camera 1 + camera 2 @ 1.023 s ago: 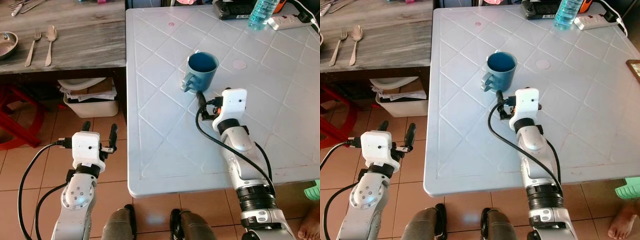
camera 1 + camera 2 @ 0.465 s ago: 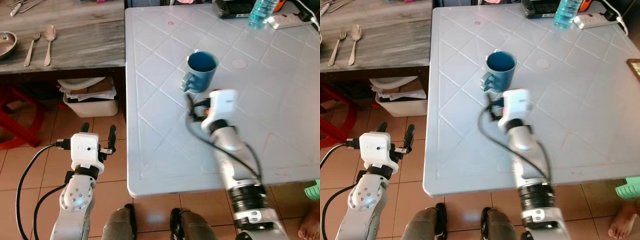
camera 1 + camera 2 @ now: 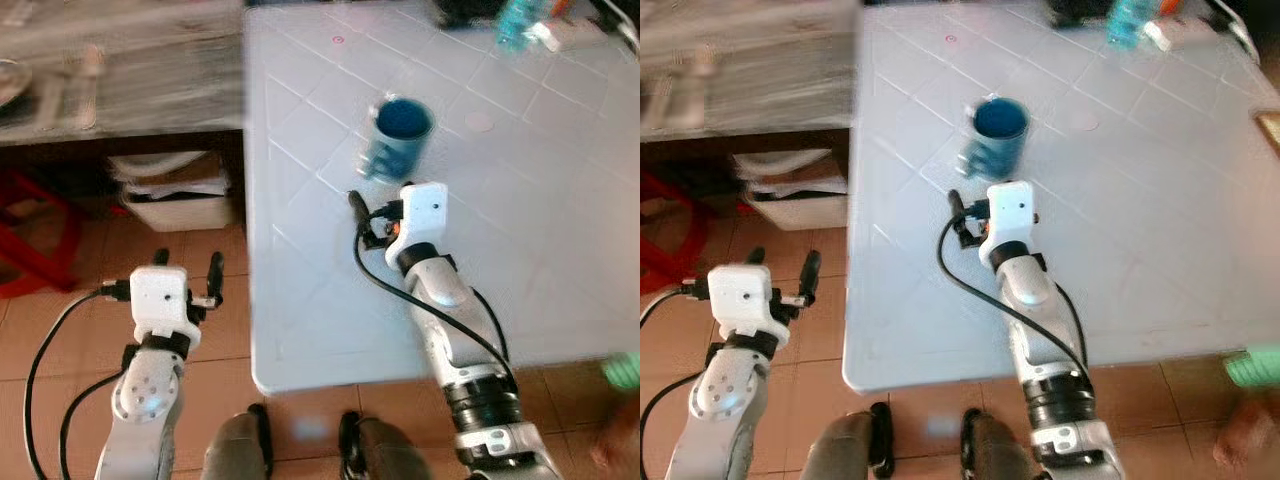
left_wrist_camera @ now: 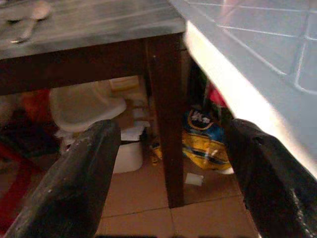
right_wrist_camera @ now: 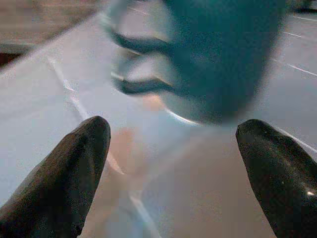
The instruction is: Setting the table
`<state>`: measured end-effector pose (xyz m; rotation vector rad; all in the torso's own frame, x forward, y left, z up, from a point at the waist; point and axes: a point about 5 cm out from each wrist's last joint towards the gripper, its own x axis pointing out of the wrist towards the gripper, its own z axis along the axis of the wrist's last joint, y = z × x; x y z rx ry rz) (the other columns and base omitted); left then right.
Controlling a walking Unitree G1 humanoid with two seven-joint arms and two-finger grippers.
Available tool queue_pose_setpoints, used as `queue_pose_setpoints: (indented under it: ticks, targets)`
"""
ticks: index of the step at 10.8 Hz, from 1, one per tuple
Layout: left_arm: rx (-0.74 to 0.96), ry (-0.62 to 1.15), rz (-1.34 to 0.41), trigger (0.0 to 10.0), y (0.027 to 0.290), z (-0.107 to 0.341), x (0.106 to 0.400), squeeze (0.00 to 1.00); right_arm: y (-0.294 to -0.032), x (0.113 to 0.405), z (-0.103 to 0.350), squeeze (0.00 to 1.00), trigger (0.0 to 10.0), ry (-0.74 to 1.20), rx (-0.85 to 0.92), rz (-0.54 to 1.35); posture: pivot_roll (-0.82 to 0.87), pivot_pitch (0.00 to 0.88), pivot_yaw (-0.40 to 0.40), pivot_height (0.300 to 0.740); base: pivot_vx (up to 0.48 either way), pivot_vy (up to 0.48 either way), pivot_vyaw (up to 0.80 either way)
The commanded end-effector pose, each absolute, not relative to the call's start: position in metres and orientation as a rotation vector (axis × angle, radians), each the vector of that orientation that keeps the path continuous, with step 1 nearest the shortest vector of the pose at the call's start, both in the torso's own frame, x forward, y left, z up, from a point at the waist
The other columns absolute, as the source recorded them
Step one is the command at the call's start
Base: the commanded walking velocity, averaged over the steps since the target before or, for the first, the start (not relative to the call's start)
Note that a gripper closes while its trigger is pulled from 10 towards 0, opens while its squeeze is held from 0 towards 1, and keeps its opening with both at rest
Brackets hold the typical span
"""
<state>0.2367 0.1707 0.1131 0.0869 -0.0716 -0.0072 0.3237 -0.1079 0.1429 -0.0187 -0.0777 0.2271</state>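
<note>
Your right gripper (image 5: 168,163) sits low over the pale worktop (image 3: 560,250), fingers (image 5: 59,178) spread wide and released, with the blue mug (image 3: 398,135) standing upright just ahead, untouched, handle toward the worktop's left edge. You're on the mug step, I'd say, lining up for a grasp. Next move calls for easing forward so the fingers straddle the mug before clenching. Your left gripper (image 4: 173,173) hangs idle beside the worktop's left edge, fingers apart, holding nothing.
</note>
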Motion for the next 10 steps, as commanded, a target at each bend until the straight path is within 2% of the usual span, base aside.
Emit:
queue_pose_setpoints:
  ticks: [1, 3, 8, 10]
  targets:
    - [0.090, -0.042, 0.004, 10.0, 0.173, 0.108, 0.234, 0.00, -0.110, 0.323, 0.144, 0.00, 10.0, -0.079, -0.014, 0.221, 0.04, 0.239, -0.007, 0.740, 0.000, 0.000, 0.00]
    - [0.088, -0.044, -0.002, 10.0, 0.170, 0.108, 0.234, 0.00, -0.107, 0.327, 0.149, 0.00, 10.0, -0.095, -0.022, 0.213, 0.04, 0.243, -0.009, 0.740, 0.000, 0.000, 0.00]
    - [0.091, -0.036, -0.001, 10.0, 0.169, 0.106, 0.228, 0.00, -0.073, 0.341, 0.160, 0.00, 10.0, -0.127, -0.039, 0.274, 0.06, 0.267, -0.016, 0.740, 0.000, 0.000, 0.00]
    - [0.092, -0.033, -0.005, 10.0, 0.168, 0.107, 0.227, 0.00, -0.076, 0.352, 0.168, 0.00, 10.0, -0.144, -0.045, 0.240, 0.06, 0.279, -0.014, 0.740, 0.000, 0.000, 0.00]
